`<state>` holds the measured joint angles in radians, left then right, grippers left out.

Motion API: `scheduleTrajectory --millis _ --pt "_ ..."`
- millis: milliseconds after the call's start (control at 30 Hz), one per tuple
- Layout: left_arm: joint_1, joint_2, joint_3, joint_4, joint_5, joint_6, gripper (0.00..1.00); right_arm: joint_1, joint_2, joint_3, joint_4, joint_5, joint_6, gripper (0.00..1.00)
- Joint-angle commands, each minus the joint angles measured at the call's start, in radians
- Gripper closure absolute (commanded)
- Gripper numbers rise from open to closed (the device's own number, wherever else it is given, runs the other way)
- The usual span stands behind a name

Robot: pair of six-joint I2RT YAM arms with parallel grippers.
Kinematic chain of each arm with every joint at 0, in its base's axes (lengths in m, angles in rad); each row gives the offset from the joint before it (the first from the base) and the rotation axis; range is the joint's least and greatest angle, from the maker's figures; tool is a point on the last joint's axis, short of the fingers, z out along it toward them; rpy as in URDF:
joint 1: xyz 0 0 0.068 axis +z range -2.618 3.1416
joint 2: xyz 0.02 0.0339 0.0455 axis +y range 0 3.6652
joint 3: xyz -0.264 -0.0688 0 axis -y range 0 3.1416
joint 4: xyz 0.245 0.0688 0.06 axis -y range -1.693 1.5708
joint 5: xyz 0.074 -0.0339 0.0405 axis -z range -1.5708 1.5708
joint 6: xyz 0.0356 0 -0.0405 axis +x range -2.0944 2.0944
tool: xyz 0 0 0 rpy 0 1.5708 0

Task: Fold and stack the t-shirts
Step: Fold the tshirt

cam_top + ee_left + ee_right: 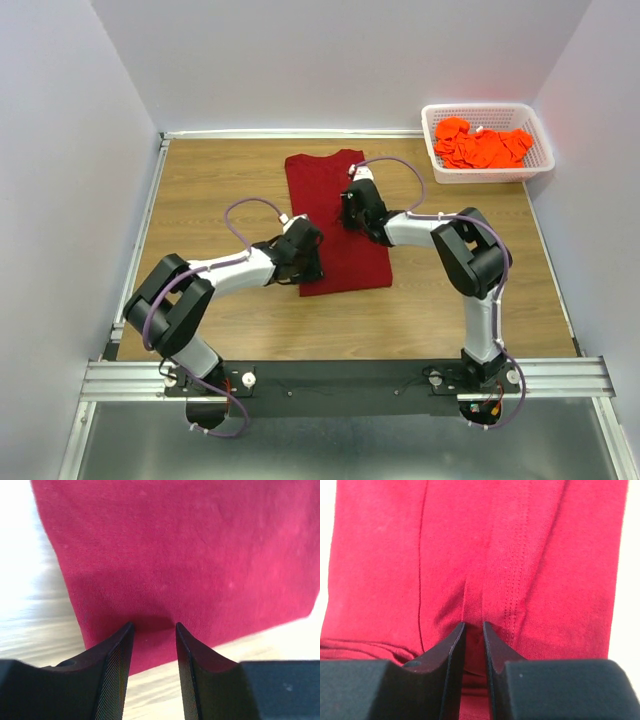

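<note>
Left of centre, close the half-open, empty left gripper [154, 625] on the lower-left edge of the maroon t-shirt [320, 190] first. At mid-frame, lift in step with the right gripper [474, 624], pinched narrow on a pucker of cloth; leave orange t-shirts [480, 148] in upper-right basket [490, 173].

We count one maroon t-shirt [350, 265] on the tabletop [220, 180], one white basket [487, 108] and two arms [230, 270] — the orange t-shirts [483, 147] lie heaped in the basket, too tangled for us to number.

bright even light; wrist views glary, soft-focused
</note>
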<state>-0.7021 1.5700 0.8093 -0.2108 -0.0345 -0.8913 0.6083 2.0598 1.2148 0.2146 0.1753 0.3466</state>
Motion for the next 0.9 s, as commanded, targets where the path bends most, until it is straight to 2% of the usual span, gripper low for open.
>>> scheduleTrajectory --millis 0,267,600,800,867 --pt "-0.04 0.004 -0.03 -0.018 0.03 -0.069 0.53 -0.039 0.01 -0.08 -0.178 0.075 -0.044 0.71" --pt "-0.053 -0.048 -0.027 -0.065 -0.033 -0.112 0.52 -0.044 -0.082 -0.101 -0.193 0.026 -0.072 0.69" --pt "-0.053 -0.205 0.103 -0.262 -0.211 -0.117 0.4 -0.044 -0.338 -0.05 -0.388 0.021 -0.031 0.4" --pt "-0.062 -0.248 0.045 -0.288 -0.19 -0.127 0.39 -0.045 -0.493 -0.139 -0.527 0.038 0.055 0.36" --pt "-0.068 -0.249 0.024 -0.288 -0.18 -0.132 0.38 -0.045 -0.555 -0.205 -0.569 0.047 0.09 0.32"
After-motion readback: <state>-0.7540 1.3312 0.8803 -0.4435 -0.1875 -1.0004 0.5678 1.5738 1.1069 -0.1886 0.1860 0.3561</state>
